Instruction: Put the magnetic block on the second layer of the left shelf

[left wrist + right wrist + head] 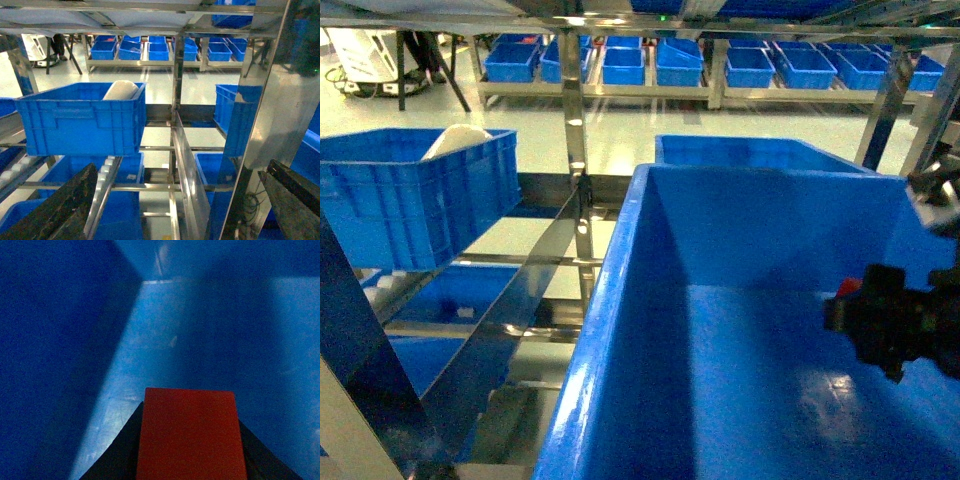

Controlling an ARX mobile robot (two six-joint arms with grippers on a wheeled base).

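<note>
The red magnetic block (191,445) is clamped between the dark fingers of my right gripper (189,407), low inside a large blue crate (610,340) that fills the foreground. In the head view only a red corner of the block (847,287) shows at the tip of the right gripper (880,315). The left shelf second layer is the steel tier holding a blue crate (415,195), up and to the left across a steel upright (575,150). My left gripper (181,167) is open and faces that crate (82,117) with nothing between its fingers.
A white rounded object (120,91) lies in the left shelf's crate. Lower tiers hold more blue crates (125,210). A slanted steel rail (510,310) separates the two racks. Another blue crate (750,152) stands behind the foreground one. Racks of blue bins (640,62) line the far wall.
</note>
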